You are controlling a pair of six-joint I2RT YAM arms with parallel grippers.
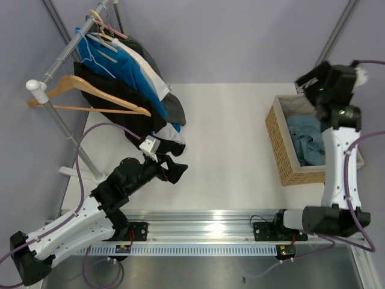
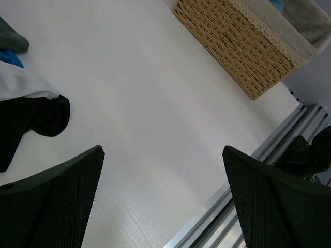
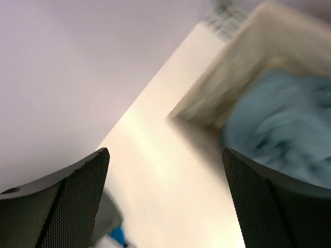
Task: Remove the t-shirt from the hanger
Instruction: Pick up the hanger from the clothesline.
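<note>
Left gripper: fingers spread wide, nothing between them. It hung well above the white worktop, just beside the hem of a black garment drooping from the clothes rail at the far left.

Right gripper: fingers likewise spread, holding nothing. It stood above the far end of the wicker basket on the right side of the worktop. The right wrist view was blurred, but it showed both fingers well apart with the basket's corner below.

T-shirt: a blue-grey one lay crumpled inside the basket, off any hanger and clear of both grippers.

Rail: a blue garment and white and grey ones hung bunched with the black one, their lower edges clear of the worktop. A wooden hanger at the near end of the rail appeared bare.

Arms well apart, one at each side.
</note>
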